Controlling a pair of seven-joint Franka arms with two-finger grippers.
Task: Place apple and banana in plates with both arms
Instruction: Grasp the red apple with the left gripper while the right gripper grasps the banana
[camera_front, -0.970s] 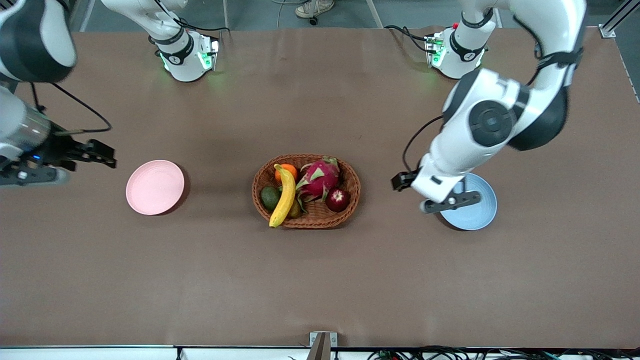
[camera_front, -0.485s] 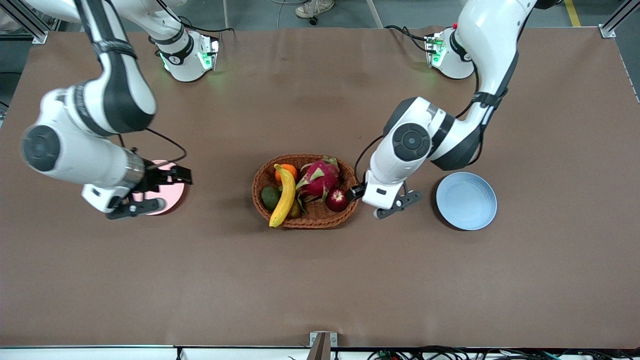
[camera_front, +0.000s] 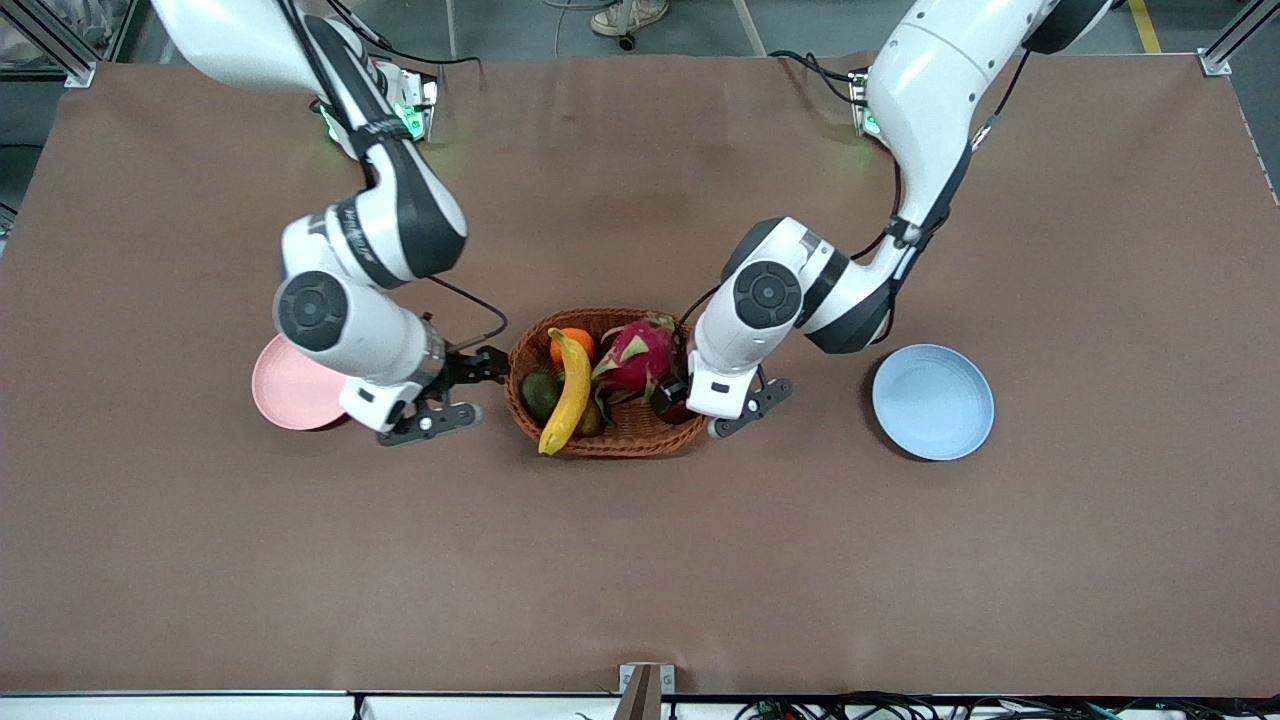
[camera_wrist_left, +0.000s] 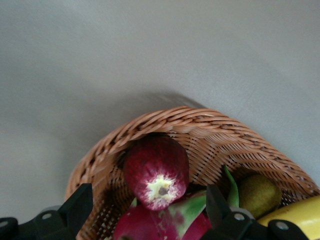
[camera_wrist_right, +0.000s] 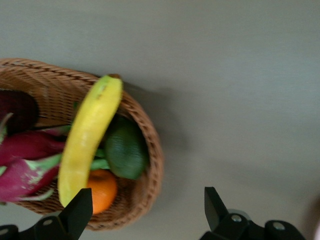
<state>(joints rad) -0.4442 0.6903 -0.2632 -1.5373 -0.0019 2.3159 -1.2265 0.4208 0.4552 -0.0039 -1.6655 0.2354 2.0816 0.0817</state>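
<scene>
Oval wicker basket mid-table, with dragon fruit, orange, avocado and kiwi.

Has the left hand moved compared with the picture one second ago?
Yes. The left hand went from over the blue plate toward the basket; it is now over the apple, fingers open.

Woven wicker basket, matt plates, smooth-skinned banana.

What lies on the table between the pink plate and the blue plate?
In the front view, the wicker basket of fruit sits between the pink plate and the blue plate, holding the banana, with both grippers flanking it.
</scene>
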